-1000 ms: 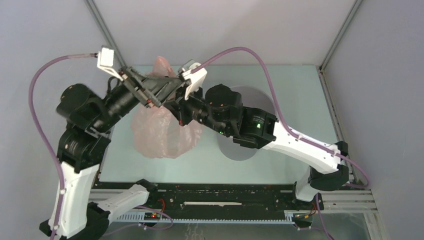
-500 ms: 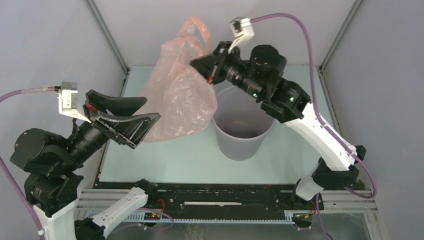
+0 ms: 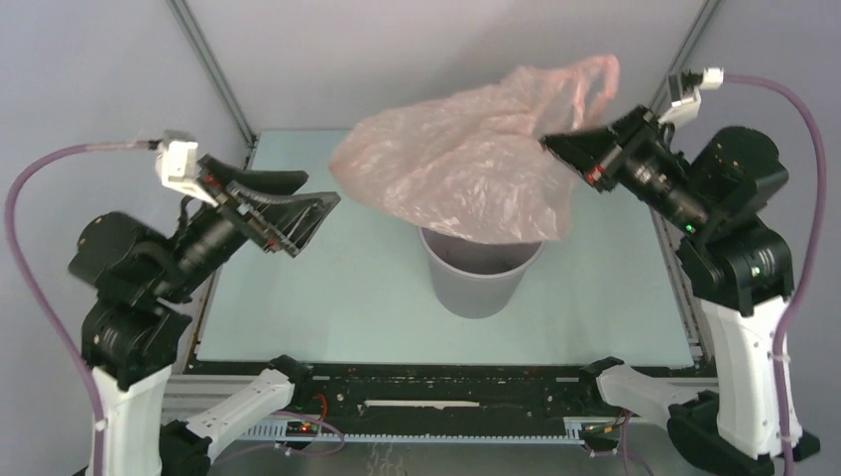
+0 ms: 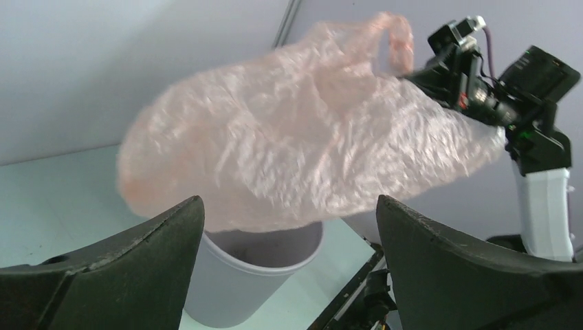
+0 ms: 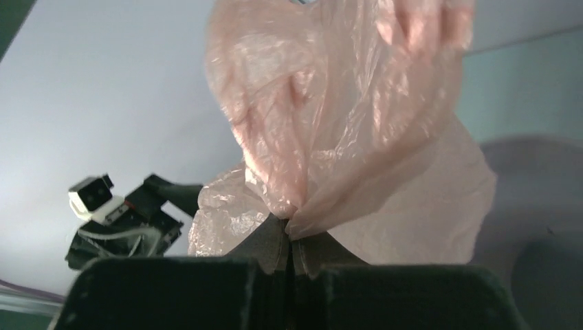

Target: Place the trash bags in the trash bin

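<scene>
Far rim of the trash bin — hidden behind the trash bag.

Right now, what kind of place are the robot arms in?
Probably a robot test booth, not a home: plain grey walls with metal frame posts, a pale-green table, and trailing purple cables.

We've got a pale mint table top boxed in by plain grey-lilac walls: a back wall, a left wall and a right wall. Two slim metal struts slant up from the table's far corners. Along the near edge we see a black rail, with a white slotted strip just below it. Light looks soft and even.
</scene>
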